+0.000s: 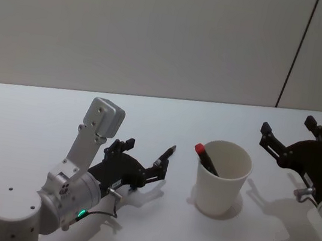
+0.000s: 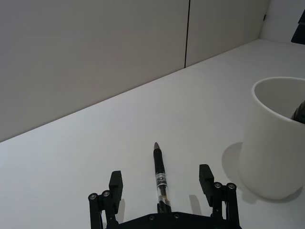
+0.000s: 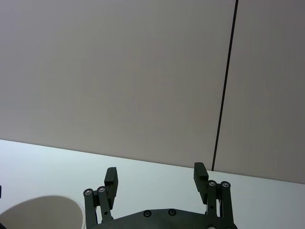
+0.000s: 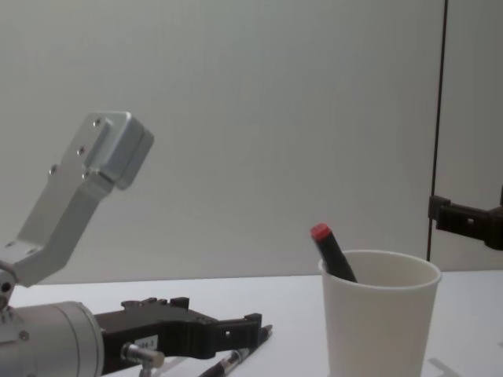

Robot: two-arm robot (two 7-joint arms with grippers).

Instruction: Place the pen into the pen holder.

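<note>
The pen (image 2: 160,179) lies on the surface (image 1: 40,114) between the spread fingers of the left end effector (image 1: 143,155), its tip reaching out past them. The pen holder (image 1: 223,179) stands on the surface just to that end effector's right, between it and the right end effector (image 1: 288,127), which is apart from the holder. A second pen (image 1: 208,159) leans inside the holder.

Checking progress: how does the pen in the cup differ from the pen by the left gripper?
The red-capped pen stands tilted in the white cup; the dark pen lies flat on the table. The red-capped pen ends in red; the dark pen shows none. The dark pen lies between the open left gripper's fingers, ungripped; no gripper holds the red-capped pen. Both are slim and dark-bodied.
</note>
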